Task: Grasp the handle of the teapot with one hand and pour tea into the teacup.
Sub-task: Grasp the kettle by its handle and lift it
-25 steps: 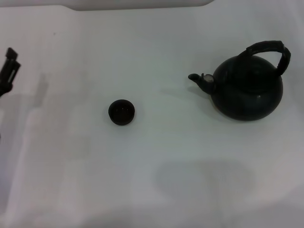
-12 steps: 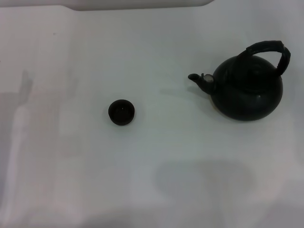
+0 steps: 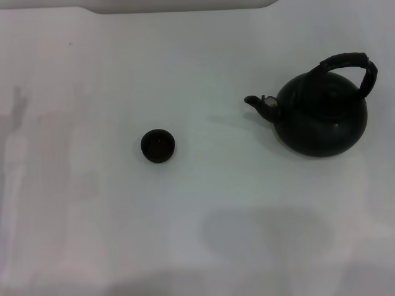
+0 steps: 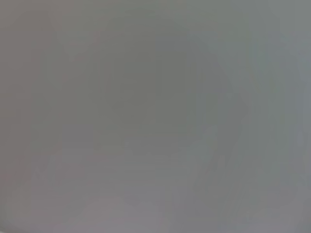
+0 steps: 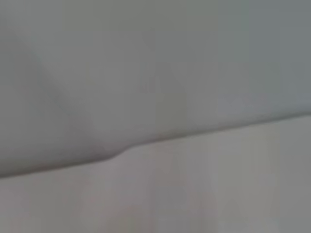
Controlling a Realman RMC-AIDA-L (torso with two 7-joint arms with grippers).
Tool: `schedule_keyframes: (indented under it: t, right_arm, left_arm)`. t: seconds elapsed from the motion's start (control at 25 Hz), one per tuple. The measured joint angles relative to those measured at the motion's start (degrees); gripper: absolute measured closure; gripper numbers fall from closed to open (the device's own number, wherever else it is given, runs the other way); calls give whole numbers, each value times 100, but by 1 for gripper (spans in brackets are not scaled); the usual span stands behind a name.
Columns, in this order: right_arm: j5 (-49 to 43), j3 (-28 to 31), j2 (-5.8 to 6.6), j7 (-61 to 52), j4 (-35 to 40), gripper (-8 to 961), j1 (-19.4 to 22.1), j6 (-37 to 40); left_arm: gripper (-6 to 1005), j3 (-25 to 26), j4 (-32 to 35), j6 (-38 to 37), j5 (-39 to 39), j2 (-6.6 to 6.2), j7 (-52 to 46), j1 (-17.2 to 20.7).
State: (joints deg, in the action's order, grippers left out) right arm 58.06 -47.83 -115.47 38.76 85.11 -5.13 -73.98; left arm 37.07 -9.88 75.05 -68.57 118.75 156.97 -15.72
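Observation:
In the head view the black round teapot [image 3: 321, 117] stands upright on the white table at the right, its short black-tipped spout [image 3: 259, 103] pointing left. Its thick black arched handle [image 3: 349, 66] rises over the top. The tiny dark teacup [image 3: 158, 145] sits left of centre, well apart from the pot. Neither gripper shows in the head view. Both wrist views show only pale blank surface, with no fingers and no task objects.
The white table [image 3: 203, 216] spreads across the whole head view. A pale raised edge [image 3: 179, 6] runs along the far side. A faint shadow lies on the table at the far left [image 3: 18, 105].
The left gripper, seen at the far left edge one second ago, has moved out of the head view to the left; only its shadow remains. Teapot and teacup have not moved.

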Motion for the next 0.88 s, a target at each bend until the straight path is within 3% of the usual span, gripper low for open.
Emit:
schedule_keyframes:
  t: [0.52, 0.76, 0.88]
  right_arm:
    - [-20, -1434, -42, -643, 229, 227, 749, 415]
    - [11, -2460, -46, -616, 626, 237, 1391, 1356]
    - [111, -2737, -45, -650, 662, 240, 1508, 1518]
  left_arm:
    - [137, 37, 172, 6, -8, -18, 0, -90]
    - [137, 37, 276, 113, -13, -20, 0, -106]
    - [137, 37, 315, 138, -19, -19, 0, -120]
